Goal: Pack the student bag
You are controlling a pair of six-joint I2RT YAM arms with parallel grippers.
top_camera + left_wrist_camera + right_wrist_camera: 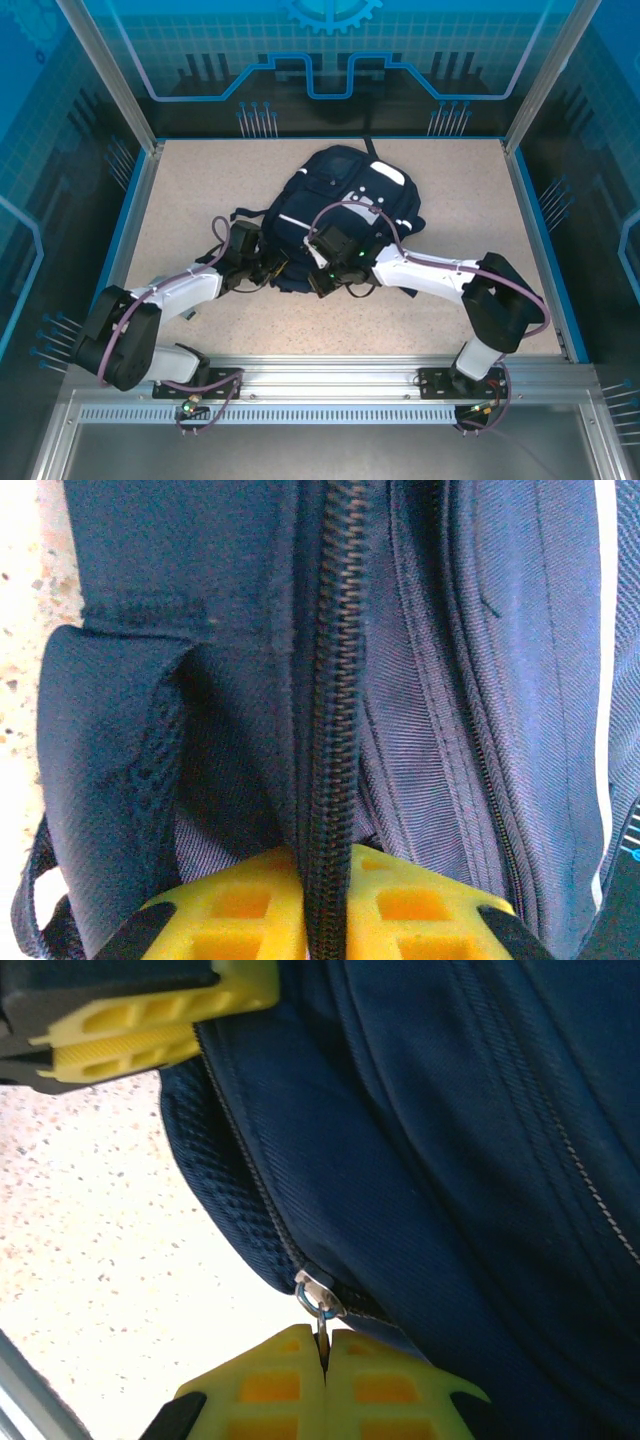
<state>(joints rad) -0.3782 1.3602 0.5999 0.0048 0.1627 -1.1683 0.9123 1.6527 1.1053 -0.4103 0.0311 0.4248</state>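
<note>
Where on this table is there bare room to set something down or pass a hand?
Bare table lies between the student bag and the left wall, and again toward the right wall. A narrower strip runs between the arms and the near rail. Crowded: the bag's near edge, where the left gripper and right gripper clamp.

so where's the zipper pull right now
Right wrist view, bottom centre: the zipper pull is pinched in the right gripper, at the mesh-lined edge of the student bag.
</note>
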